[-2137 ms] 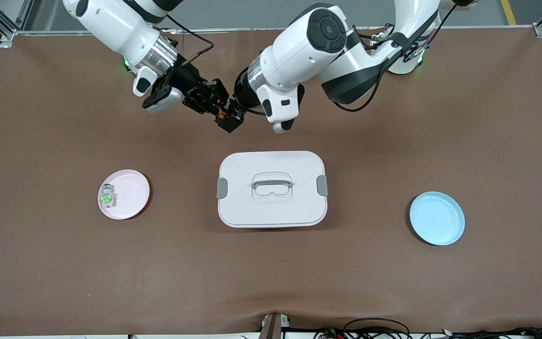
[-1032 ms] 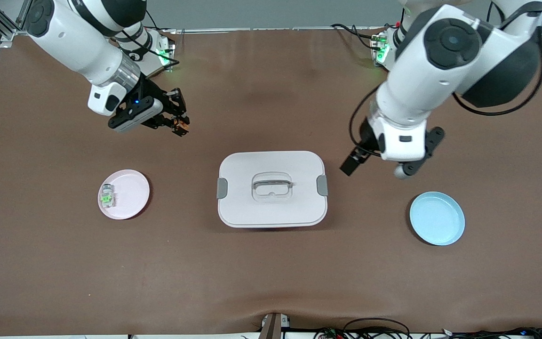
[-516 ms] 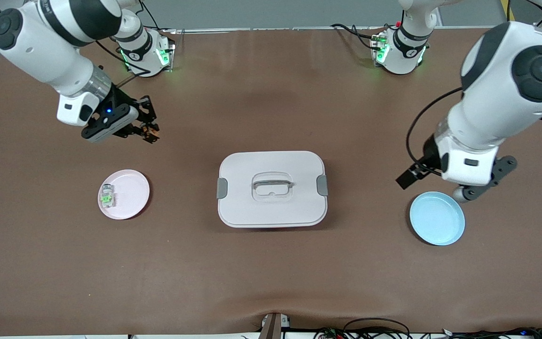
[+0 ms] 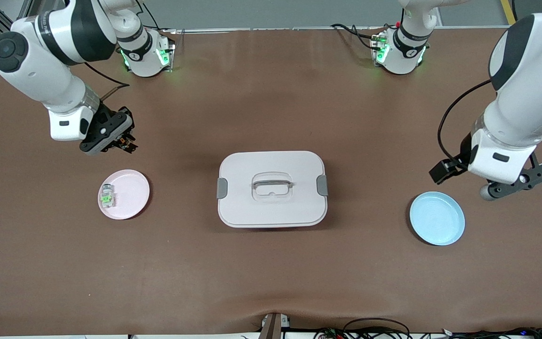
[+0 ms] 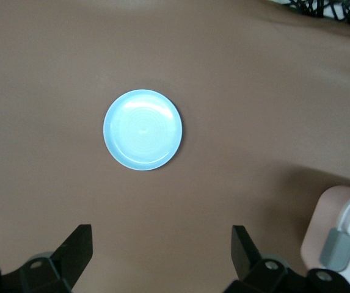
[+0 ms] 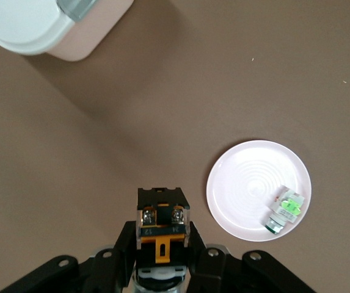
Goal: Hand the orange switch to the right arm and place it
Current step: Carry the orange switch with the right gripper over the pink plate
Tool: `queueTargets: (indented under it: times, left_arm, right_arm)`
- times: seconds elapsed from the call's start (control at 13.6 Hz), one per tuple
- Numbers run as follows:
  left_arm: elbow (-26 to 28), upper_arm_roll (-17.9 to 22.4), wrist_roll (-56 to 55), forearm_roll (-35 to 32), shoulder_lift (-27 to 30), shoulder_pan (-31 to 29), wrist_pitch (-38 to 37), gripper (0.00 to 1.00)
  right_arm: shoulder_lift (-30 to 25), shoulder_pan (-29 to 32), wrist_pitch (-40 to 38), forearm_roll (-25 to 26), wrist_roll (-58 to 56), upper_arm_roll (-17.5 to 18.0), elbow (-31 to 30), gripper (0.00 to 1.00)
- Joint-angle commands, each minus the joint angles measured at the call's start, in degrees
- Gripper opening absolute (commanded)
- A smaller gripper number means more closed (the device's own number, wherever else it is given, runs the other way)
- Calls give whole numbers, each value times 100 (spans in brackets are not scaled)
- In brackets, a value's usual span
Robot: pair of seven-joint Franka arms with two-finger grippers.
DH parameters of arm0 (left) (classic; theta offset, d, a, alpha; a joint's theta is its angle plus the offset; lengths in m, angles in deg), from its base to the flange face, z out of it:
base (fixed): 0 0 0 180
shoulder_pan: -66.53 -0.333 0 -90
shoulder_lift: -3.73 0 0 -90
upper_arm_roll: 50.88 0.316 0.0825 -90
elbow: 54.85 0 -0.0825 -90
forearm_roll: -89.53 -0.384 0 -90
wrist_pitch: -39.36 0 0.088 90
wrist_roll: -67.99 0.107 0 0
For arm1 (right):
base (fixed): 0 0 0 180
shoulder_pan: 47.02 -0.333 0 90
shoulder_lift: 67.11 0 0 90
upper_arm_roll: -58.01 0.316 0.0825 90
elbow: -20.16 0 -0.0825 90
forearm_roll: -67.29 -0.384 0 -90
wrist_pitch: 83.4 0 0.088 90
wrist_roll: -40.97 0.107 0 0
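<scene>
Right gripper [image 4: 127, 141] clamped on orange switch [image 6: 160, 223], now moved from centre to above bare table near pink plate [image 4: 132, 200], plate at 6 o'clock. Left gripper [image 5: 161, 250] fingers apart, empty, withdrawn over table beside blue plate [image 4: 445, 226]. Handover looks done; placing next.

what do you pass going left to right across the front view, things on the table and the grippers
right gripper holding the orange switch → pink plate with the green-marked block on it → white lidded box → blue plate → left gripper, open

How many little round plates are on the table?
2. The round pink plate lies toward the right arm's end of the table; the round blue plate lies toward the left arm's end. None looks hidden.
</scene>
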Motion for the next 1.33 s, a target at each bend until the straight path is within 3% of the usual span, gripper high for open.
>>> queueTargets:
  times: [0.0,0.22,0.44,0.81,1.25]
  left_arm:
    - [619,670,776,317,618,300,19,100]
    - [1040,1287,1541,668,1075,547,19,100]
    - [1489,1700,2438,1089,1611,582,11,100]
    - [1657,1807,2862,1161,2025,679,-340,100]
    - [1666,1771,2871,1162,2193,644,-367,100]
  right_arm:
    - [237,174,-69,174,-692,79,122,0]
    - [492,280,10,252,-1248,70,121,0]
    - [765,342,536,719,-1626,79,60,0]
    - [967,499,1501,728,-2477,79,-273,0]
    - [1652,842,2847,745,-3445,79,-651,0]
